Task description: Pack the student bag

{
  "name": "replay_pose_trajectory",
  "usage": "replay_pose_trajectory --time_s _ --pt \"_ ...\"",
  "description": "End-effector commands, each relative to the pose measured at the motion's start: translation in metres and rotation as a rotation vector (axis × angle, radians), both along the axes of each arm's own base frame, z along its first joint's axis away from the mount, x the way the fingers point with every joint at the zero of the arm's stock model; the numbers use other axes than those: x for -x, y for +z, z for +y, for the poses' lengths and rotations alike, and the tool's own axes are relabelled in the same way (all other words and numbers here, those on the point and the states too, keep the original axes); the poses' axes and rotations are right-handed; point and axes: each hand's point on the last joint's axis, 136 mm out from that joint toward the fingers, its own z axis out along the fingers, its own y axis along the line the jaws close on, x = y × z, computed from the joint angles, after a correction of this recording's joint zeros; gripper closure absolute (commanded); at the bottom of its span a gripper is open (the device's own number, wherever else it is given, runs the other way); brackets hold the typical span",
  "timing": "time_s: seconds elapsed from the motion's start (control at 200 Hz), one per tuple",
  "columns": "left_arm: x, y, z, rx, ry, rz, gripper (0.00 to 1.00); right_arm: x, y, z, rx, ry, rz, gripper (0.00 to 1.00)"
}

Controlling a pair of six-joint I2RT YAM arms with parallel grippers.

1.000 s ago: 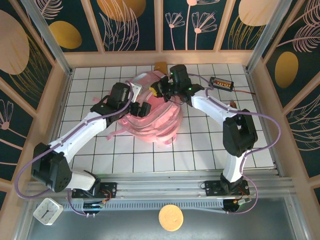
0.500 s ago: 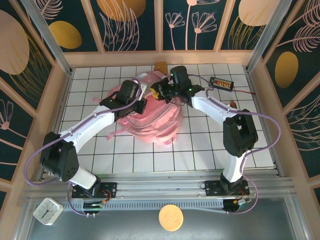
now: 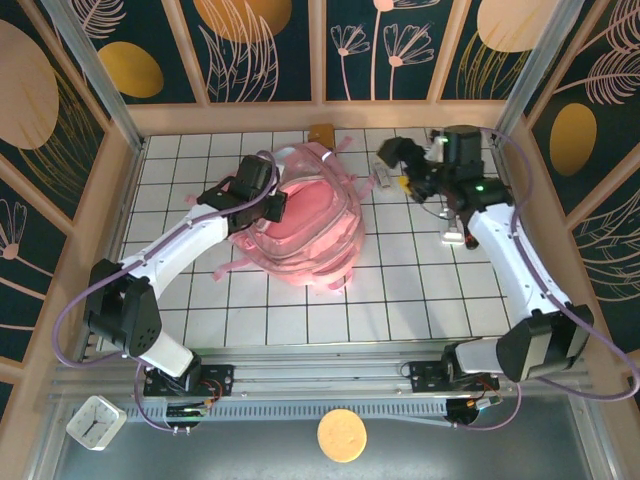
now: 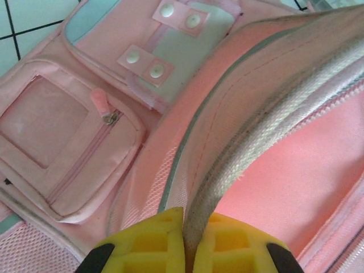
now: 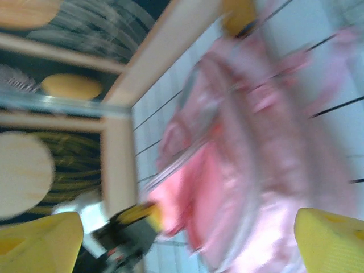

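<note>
The student bag (image 3: 300,225) lies slumped on the tiled tabletop (image 3: 420,290), left of centre. I judge its soft rim (image 4: 239,153) could slip from my pinch, or the whole bag could drag along if I pull the opening wider, since nothing weighs it down. My left fingers (image 4: 145,242) are pressed tight on that woven rim, while my right fingers (image 5: 40,242) stand wide apart and empty, off to the bag's right.
</note>
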Motion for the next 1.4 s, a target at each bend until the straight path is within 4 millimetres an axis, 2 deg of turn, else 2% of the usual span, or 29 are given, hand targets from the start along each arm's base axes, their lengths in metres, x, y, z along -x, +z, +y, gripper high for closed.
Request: replay_pose_trajectory --time_s 0.0,0.055,0.12,0.205,0.41,0.43,0.631,0.771,0.916,1.131,1.236,1.391 --pt "-0.002 0.006 0.037 -0.030 0.115 0.017 1.00 -0.026 -0.069 -0.032 0.300 0.047 0.099 0.07" --pt "-0.002 0.007 0.049 -0.024 0.142 0.018 1.00 -0.040 -0.094 -0.045 0.453 0.063 0.151 0.07" --pt "-0.002 0.009 0.060 -0.017 0.165 0.017 1.00 -0.058 -0.120 -0.052 0.538 0.105 0.206 0.09" --pt "-0.002 0.014 0.057 0.001 0.140 0.014 1.00 -0.081 -0.147 -0.051 0.617 0.162 0.245 0.13" --pt "-0.007 0.014 0.036 0.086 0.085 0.043 1.00 -0.139 -0.186 -0.045 0.765 0.219 0.233 0.16" --pt "-0.007 0.013 0.034 0.094 0.080 0.048 1.00 -0.141 -0.196 -0.044 0.776 0.232 0.250 0.16" --pt "-0.018 0.010 0.025 0.103 0.065 0.072 1.00 -0.175 -0.223 -0.030 0.839 0.301 0.228 0.17" --pt "-0.024 0.009 0.019 0.114 0.047 0.084 1.00 -0.180 -0.239 -0.030 0.872 0.303 0.234 0.17" --pt "-0.026 0.004 0.015 0.115 0.036 0.101 1.00 -0.179 -0.253 -0.019 0.922 0.332 0.228 0.19" --pt "-0.022 -0.001 0.016 0.111 0.034 0.121 1.00 -0.176 -0.275 -0.011 0.969 0.358 0.249 0.30" --pt "-0.018 -0.002 0.017 0.110 0.036 0.125 1.00 -0.175 -0.277 -0.007 0.964 0.358 0.251 0.34" --pt "-0.015 -0.003 0.019 0.110 0.036 0.127 1.00 -0.173 -0.272 -0.003 0.936 0.356 0.247 0.45"
